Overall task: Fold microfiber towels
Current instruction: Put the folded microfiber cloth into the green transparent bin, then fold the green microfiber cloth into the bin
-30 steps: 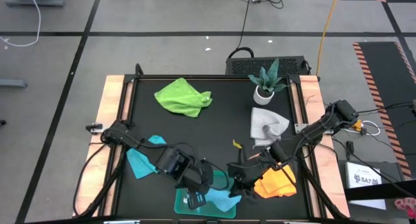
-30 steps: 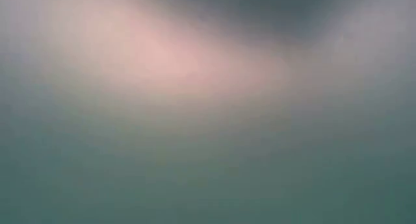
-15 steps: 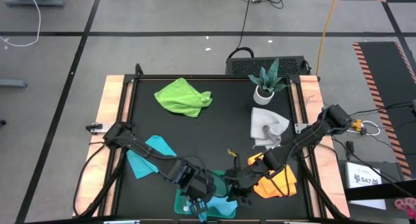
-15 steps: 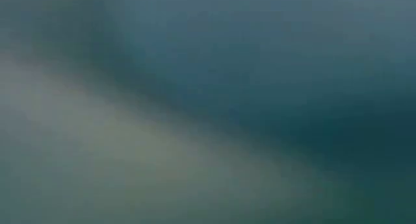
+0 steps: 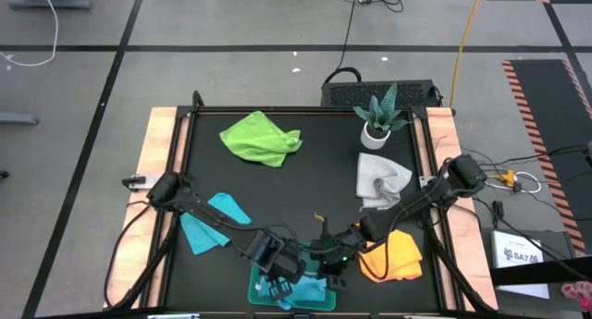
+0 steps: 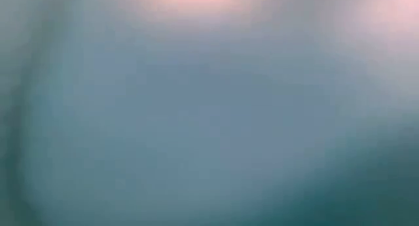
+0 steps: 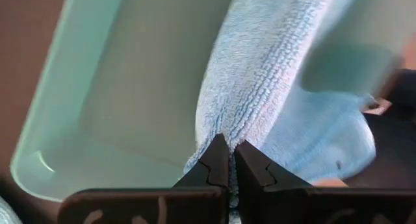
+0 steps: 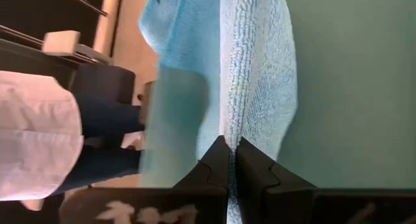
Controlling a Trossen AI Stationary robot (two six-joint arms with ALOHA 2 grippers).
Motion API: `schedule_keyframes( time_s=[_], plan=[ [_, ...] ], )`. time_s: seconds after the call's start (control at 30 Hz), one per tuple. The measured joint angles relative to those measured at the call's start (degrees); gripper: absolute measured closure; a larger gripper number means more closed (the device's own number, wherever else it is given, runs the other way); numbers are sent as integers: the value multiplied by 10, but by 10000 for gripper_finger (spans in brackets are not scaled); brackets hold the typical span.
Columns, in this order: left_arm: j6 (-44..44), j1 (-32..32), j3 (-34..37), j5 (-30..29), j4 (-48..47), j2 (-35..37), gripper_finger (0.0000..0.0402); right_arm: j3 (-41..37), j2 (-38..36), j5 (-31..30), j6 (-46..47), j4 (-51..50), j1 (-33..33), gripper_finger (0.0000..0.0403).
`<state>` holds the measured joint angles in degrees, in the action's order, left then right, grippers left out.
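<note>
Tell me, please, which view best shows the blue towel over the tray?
The left wrist view: the blue towel takes up its middle and right, nipped by the left pincer above the tray. The right wrist view shows another edge; high barely; low nothing.

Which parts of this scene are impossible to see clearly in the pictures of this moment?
- Low view: only a blurred grey-teal haze; something close to the lens hides the table.
- High view: the turquoise blue microfiber towel in the teal rectangular plastic tray is mostly covered by the left gripper and right gripper.
- Right wrist view: a person beyond the table is cut off by the edge.

Even overhead light (low view wholly blurred)
</note>
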<state>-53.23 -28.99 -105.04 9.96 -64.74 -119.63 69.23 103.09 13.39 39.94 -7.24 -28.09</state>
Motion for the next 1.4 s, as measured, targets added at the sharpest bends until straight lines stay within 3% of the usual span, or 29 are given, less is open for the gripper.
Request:
schedule_keyframes(
  time_s=[0.3, 0.47, 0.63, 0.9, 1.17, 1.4],
  plan=[
    [20, 13, 52, -23, 51, 1, 384, -10, 0, 1, -17, -31, 20, 395],
    [41, 23, 56, -30, 37, 0, 369, -34, -1, -7, -20, -34, 30, 366],
    [56, 29, 56, -87, 13, 0, 351, -52, -1, -10, -29, -30, 45, 328],
    [63, 45, 56, -142, 2, 0, 294, -55, -1, -10, -72, -22, 71, 286],
    [97, 46, 55, -150, 4, 0, 216, -52, -10, 15, -82, -27, 77, 283],
    [103, 58, 55, -147, 6, 0, 162, -40, -49, 9, -106, -94, 94, 284]
  ],
)
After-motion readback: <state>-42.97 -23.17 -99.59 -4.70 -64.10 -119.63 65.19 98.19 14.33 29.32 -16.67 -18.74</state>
